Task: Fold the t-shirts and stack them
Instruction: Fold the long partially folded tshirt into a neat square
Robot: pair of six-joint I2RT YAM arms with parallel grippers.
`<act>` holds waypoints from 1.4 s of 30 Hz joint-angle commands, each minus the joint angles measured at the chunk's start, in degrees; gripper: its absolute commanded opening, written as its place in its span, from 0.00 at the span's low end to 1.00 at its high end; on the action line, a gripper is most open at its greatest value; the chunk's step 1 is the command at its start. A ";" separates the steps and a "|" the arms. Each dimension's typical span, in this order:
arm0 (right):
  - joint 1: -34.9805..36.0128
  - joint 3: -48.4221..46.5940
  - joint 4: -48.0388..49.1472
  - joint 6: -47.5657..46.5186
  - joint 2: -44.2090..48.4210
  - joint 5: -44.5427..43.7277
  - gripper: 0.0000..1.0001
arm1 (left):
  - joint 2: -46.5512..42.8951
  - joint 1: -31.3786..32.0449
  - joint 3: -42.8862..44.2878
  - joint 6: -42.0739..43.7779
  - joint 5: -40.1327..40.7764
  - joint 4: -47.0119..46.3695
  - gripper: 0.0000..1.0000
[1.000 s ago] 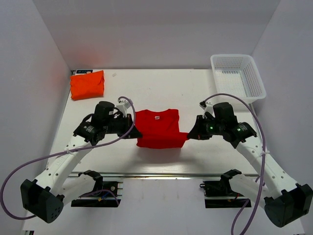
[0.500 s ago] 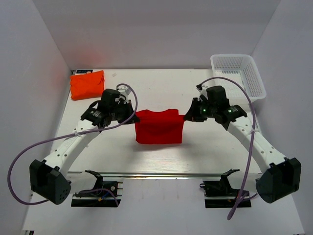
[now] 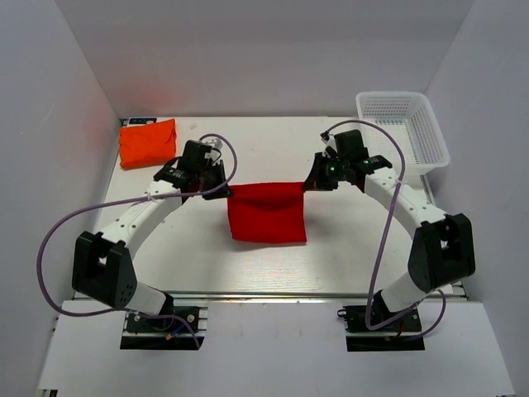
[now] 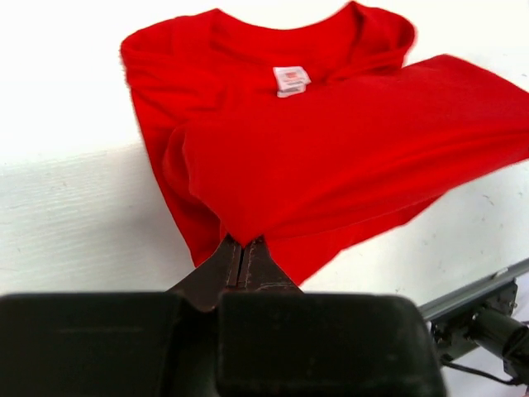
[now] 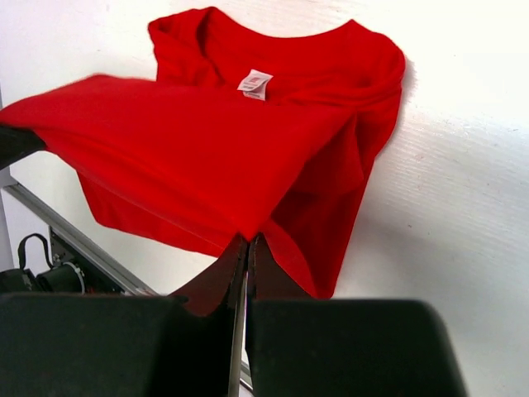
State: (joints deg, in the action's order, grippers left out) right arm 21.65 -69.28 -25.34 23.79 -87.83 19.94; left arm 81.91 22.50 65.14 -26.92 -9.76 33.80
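L tool [image 4: 241,251] & R tool [image 5: 247,248] clamped on red t-shirt [image 3: 266,213] corners, fold hides collar [image 4: 281,25] in top view.

No text can be read anywhere. A small white label [image 4: 291,79] is sewn inside the back of the collar of the red t-shirt [image 4: 355,141], in the upper middle of the left wrist view. A faint reddish mark and tiny print are carried on it, too small to be made out. The same label [image 5: 254,83] is shown in the upper middle of the right wrist view, equally illegible. In the top view, a small dark and white item [image 3: 139,121] is glimpsed at the upper left behind the orange t-shirt [image 3: 148,143]; nothing on it can be read.
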 commanded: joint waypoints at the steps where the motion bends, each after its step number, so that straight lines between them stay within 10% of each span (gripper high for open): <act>1: -1.17 -3.14 2.57 0.46 -1.72 -0.34 0.00 | 2.27 -1.67 3.23 0.20 1.94 -1.54 0.00; 13: -3.01 -11.39 5.74 3.54 -16.22 -0.26 0.00 | 14.40 -6.67 8.06 2.04 -3.68 -7.16 0.04; 17: -3.63 -13.42 8.98 6.35 -21.40 -1.57 0.00 | 17.84 -7.74 9.30 3.45 -5.97 -12.68 0.64; 20: -4.42 -17.63 9.44 7.06 -24.48 -1.40 0.33 | 21.69 -8.97 15.25 5.47 -5.97 -11.24 0.96; 21: -4.51 -19.21 9.26 6.88 -24.93 -0.62 0.79 | 22.76 -9.58 17.45 6.69 -5.45 -9.39 1.00; 26: -4.16 -21.25 7.33 3.99 -22.04 -1.13 0.90 | 21.20 -9.58 20.73 8.98 -11.23 -8.91 1.00; 33: -3.46 -6.94 13.11 3.72 -8.77 0.70 0.90 | 11.35 -6.08 3.78 5.04 -31.79 -23.94 1.00; 42: -1.00 0.10 20.24 3.89 -10.86 9.93 0.90 | 10.27 -1.23 -9.41 3.44 -34.27 -33.27 1.00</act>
State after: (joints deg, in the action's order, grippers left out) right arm 19.73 -70.96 -9.61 28.10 -96.25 24.84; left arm 92.51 21.47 57.25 -23.31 -40.66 5.54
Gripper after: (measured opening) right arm 0.904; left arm 0.992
